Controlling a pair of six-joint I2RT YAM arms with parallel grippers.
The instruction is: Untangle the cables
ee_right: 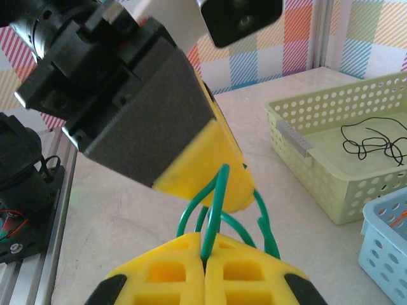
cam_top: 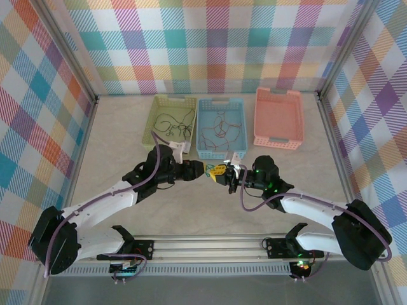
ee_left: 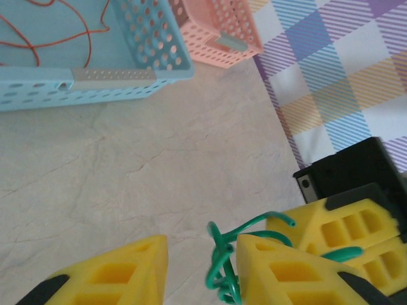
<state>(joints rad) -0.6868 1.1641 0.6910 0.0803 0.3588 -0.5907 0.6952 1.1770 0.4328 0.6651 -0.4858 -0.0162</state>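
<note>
The right gripper (ee_right: 205, 267) is pinched tight on the green cable (ee_right: 216, 203), whose loops reach the left gripper (ee_left: 202, 273). That gripper's fingers (ee_left: 114, 279) stand apart, with the tangle against one of them. Farther off, a black cable (cam_top: 173, 124) lies in the green basket (cam_top: 159, 105) and an orange-red cable (cam_top: 219, 130) in the blue basket (cam_top: 219, 101). Sorting looks mostly done: the green one remains, perhaps for the pink basket (cam_top: 278, 117), far right.

Bright even light, soft shadows, blurred foregrounds
</note>
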